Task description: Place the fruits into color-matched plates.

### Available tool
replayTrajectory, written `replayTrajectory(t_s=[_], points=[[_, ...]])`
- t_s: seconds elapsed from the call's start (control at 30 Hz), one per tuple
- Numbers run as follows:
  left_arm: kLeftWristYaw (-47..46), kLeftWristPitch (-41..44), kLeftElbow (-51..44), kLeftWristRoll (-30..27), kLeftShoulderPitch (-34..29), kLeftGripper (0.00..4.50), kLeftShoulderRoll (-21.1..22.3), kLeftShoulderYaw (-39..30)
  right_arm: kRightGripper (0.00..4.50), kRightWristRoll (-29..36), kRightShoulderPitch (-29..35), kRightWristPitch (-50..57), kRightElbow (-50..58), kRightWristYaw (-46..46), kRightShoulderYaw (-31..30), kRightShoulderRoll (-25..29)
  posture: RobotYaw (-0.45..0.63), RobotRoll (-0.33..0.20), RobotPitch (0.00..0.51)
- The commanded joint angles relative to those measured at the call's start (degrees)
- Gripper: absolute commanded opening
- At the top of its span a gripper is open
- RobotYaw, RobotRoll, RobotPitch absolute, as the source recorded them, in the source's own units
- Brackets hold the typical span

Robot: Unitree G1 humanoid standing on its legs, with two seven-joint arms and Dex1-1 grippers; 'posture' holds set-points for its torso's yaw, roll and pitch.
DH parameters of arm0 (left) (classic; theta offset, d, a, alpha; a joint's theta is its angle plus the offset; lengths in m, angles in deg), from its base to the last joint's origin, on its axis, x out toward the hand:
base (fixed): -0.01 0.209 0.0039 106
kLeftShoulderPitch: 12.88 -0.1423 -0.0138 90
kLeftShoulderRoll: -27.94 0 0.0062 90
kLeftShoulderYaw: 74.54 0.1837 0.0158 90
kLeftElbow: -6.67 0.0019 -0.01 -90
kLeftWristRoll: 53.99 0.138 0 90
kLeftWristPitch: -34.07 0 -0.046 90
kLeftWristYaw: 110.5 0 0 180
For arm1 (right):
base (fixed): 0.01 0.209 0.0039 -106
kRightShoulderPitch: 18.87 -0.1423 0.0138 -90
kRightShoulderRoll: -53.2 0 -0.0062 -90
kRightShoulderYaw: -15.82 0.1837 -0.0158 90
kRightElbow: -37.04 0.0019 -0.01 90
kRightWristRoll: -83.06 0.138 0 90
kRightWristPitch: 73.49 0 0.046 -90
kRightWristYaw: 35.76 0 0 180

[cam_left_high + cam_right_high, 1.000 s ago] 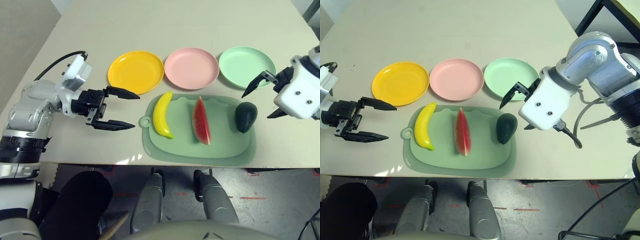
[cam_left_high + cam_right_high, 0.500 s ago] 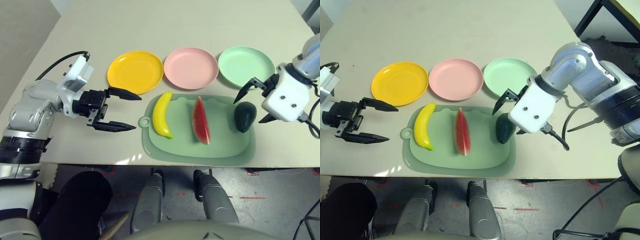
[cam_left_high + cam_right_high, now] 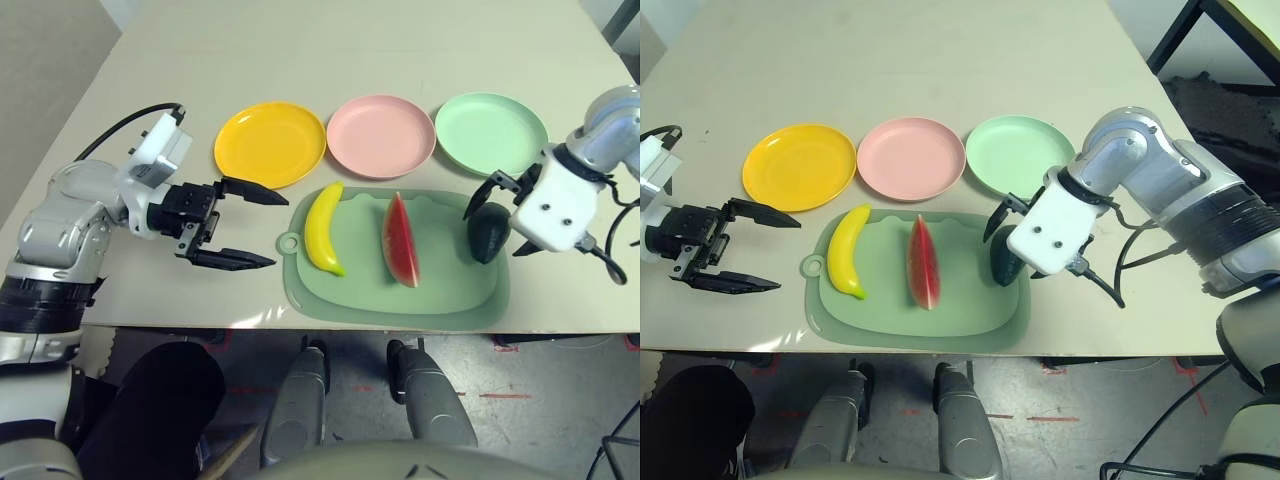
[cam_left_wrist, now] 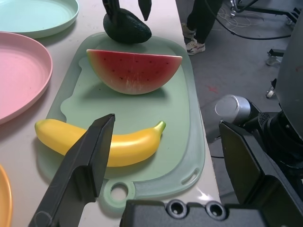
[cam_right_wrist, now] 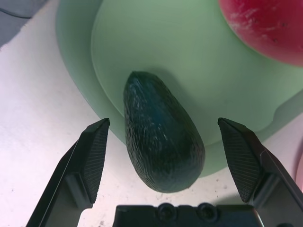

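Observation:
On the pale green cutting mat [image 3: 400, 300] lie a yellow banana [image 3: 324, 229], a red watermelon wedge [image 3: 400, 242] and a dark green avocado [image 3: 489, 232]. Behind the mat stand the yellow plate [image 3: 270, 143], the pink plate [image 3: 381, 135] and the mint green plate [image 3: 491, 133], all bare. My right gripper [image 3: 490, 234] is open, one finger on each side of the avocado [image 5: 163, 151], with a gap on both sides. My left gripper [image 3: 280, 230] is open above the table, left of the mat, pointing at the banana [image 4: 104, 144].
The mat's right end lies near the table's front edge. Bare table stretches behind the plates and between my left gripper and the mat. Below the front edge are the floor and my own legs.
My right gripper has moved left and down from beside the green plate until its open fingers straddle the avocado. The left gripper has barely moved.

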Motion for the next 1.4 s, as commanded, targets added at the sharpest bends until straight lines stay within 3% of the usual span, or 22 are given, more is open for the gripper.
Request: replayTrajectory(t_s=[0.03,0.5,1.4], points=[[0.53,-0.04,-0.99,0.01,-0.71,4.47,0.54,-0.86,4.50,-1.71,0.81,-0.62,-1.18,-0.23,1.54,-0.87,-0.06,0.000,0.273],[0.53,-0.37,-1.05,0.28,-1.05,4.47,0.65,-0.66,4.50,-6.55,2.25,-0.35,-4.27,-0.23,3.45,-2.87,-0.06,0.000,0.279],[0.53,0.87,-2.38,0.33,-1.56,4.47,0.48,-2.23,4.50,-8.86,2.75,0.99,-4.90,-0.23,4.32,-4.68,-0.05,0.000,0.287]])
